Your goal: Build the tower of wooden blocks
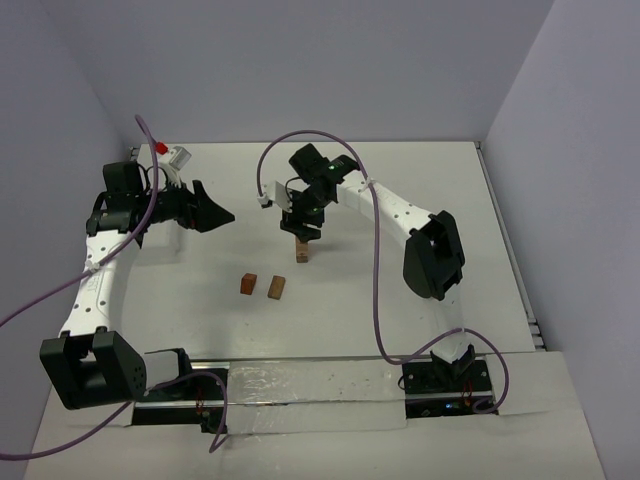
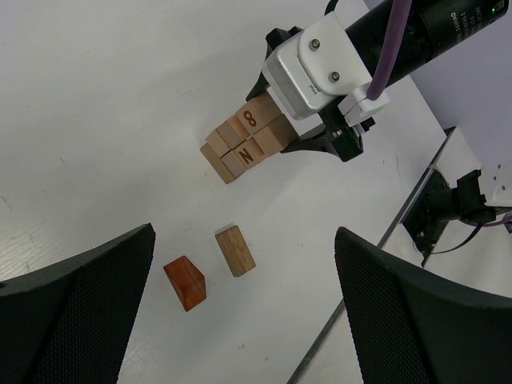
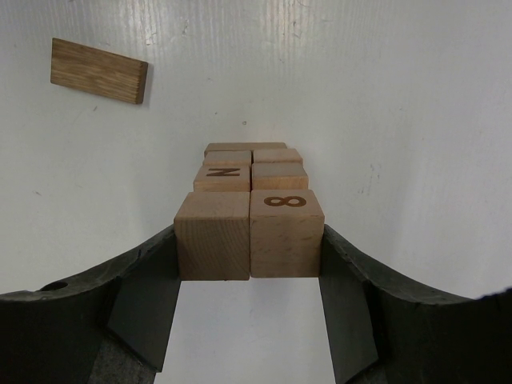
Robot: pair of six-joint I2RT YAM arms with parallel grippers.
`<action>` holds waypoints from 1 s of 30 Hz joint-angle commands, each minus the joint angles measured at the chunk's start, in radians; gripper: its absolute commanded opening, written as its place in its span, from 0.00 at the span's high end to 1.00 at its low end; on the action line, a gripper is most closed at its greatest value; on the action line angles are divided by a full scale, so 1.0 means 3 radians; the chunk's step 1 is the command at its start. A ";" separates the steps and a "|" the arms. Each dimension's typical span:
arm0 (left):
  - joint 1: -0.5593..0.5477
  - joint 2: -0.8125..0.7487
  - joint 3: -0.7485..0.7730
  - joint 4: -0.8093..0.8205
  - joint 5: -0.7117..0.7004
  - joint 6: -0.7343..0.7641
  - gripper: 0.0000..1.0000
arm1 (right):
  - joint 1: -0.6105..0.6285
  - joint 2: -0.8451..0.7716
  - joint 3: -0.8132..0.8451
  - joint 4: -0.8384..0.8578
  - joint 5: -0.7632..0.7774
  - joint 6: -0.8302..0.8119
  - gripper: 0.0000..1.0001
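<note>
"Two blocks to a layer on the tower (image 3: 276,176), then?"

"Yes. From the right wrist it drops away in pairs, at least three layers deep. It stands upright about mid-table (image 1: 450,175)."

"And the top pair of blocks (image 3: 212,236)?"

"Gripped. The right gripper (image 3: 250,252) comes down over it at a slant, jaws narrowed to the pair's width, one pad flat on each outer face. One of the two is marked 8."

"What is left to stack?"

"A reddish-brown block (image 1: 248,284) and a tan block (image 1: 276,288), side by side and apart, near the tower on the side toward the arm bases and a little to the left. The tan one is a short cuboid lying flat, long axis running roughly away from the bases."

"Which arm should fetch them?"

"The left gripper (image 1: 222,213), I'd judge. It hovers left of the tower, jaws spread wide and holding nothing, and both loose blocks show between its fingers in the left wrist view. It should close across the tan block's short width."
</note>
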 commanded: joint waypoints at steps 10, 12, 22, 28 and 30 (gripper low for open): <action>0.0028 0.0038 0.0164 -0.0026 0.0074 0.0057 0.01 | -0.0010 0.0058 0.0152 0.0017 -0.0017 -0.0016 0.54; 0.0028 0.0039 0.0164 -0.0019 0.0072 0.0051 0.01 | -0.0010 0.0070 0.0165 0.0015 -0.0011 -0.0017 0.54; 0.0033 0.0057 0.0169 -0.0035 0.0069 0.0066 0.01 | 0.0005 0.0110 0.0175 0.0036 -0.0024 -0.0004 0.51; 0.0041 0.0047 0.0171 -0.0047 0.0072 0.0074 0.01 | 0.0013 0.0131 0.0186 0.0056 -0.0019 -0.0004 0.50; 0.0043 0.0039 0.0164 -0.0040 0.0074 0.0071 0.01 | 0.0011 0.0136 0.0199 0.0056 -0.0017 -0.0002 0.50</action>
